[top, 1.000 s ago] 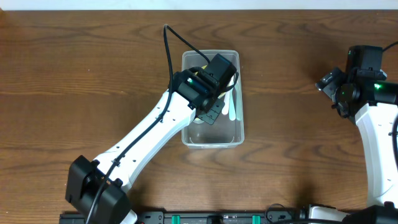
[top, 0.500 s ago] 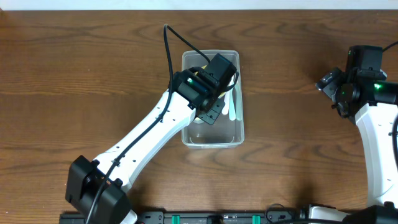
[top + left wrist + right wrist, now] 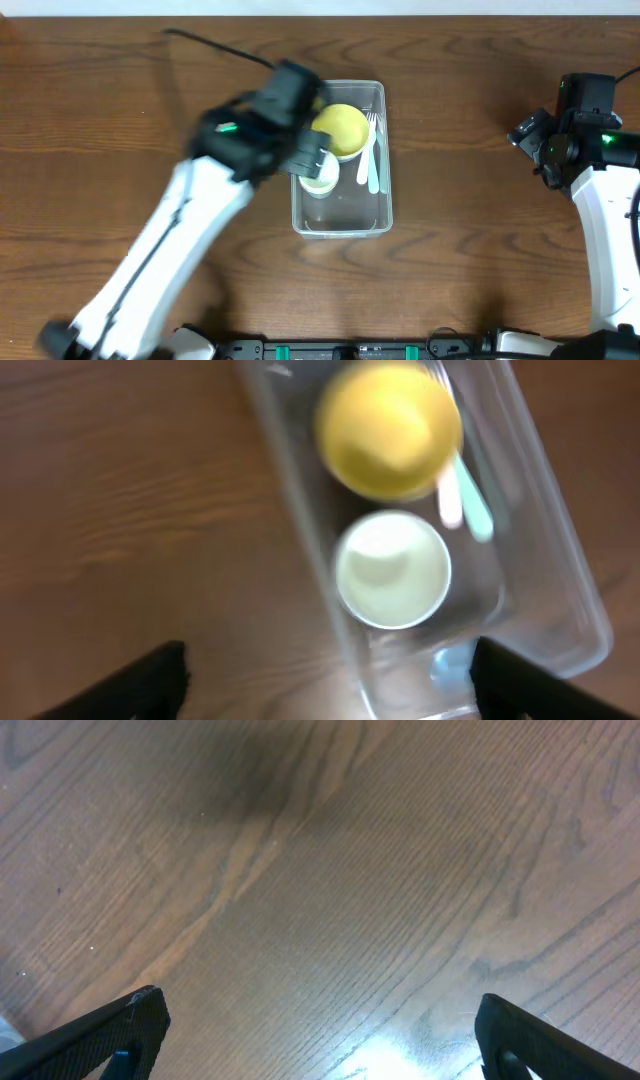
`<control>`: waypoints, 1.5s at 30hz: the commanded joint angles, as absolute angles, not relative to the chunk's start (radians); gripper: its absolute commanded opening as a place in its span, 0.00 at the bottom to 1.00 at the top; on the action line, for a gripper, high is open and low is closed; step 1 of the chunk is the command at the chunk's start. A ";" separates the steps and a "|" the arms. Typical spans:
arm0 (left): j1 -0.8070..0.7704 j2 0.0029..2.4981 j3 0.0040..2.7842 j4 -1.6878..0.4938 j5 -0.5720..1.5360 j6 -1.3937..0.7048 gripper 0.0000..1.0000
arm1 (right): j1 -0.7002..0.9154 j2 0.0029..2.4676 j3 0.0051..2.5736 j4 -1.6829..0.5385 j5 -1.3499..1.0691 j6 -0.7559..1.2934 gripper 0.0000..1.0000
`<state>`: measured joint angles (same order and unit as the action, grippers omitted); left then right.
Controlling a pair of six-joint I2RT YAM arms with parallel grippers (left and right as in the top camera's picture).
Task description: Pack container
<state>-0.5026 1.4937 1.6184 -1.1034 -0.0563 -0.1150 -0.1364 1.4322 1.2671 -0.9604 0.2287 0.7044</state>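
Observation:
The clear rectangular container (image 3: 340,228) stands mid-table. Inside it sit a yellow bowl (image 3: 340,128) at the far end, a small white cup (image 3: 320,172) beside it, and pale utensils (image 3: 372,160) along the right wall. The left wrist view shows the same container (image 3: 560,560), yellow bowl (image 3: 390,430) and white cup (image 3: 392,570) from above. My left gripper (image 3: 300,140) is blurred over the container's left rim. It is open (image 3: 330,695) with nothing between its fingers. My right gripper (image 3: 525,135) is far right, open (image 3: 320,1050) over bare wood.
The wooden table (image 3: 480,230) surrounds the container. The left arm (image 3: 170,250) stretches diagonally from the front left. The right arm (image 3: 610,220) stands along the right edge.
The left gripper has opened and swung up and left, off the container's middle. This uncovers the yellow bowl and the white cup. The right arm has not moved.

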 commanded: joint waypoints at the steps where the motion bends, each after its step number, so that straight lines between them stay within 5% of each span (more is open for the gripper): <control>1: -0.414 1.396 1.643 -1.132 -0.064 -0.196 0.98 | -0.138 1.431 1.280 -0.962 0.246 0.717 0.99; 9: -0.270 1.261 1.643 -1.272 -0.064 -0.197 0.98 | -0.138 1.431 1.280 -0.962 0.246 0.717 0.99; 35: -0.268 1.173 1.620 -1.382 -0.088 -0.170 0.98 | -0.138 1.431 1.280 -0.961 0.246 0.717 0.99; 45: -0.160 0.801 1.295 -1.006 -0.071 -0.170 0.98 | -0.138 1.431 1.280 -0.962 0.246 0.717 0.99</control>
<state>-0.1837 0.8848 1.3949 -1.0607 -0.0742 -0.1829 -0.1364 1.4322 1.2671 -0.9604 0.2291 0.7044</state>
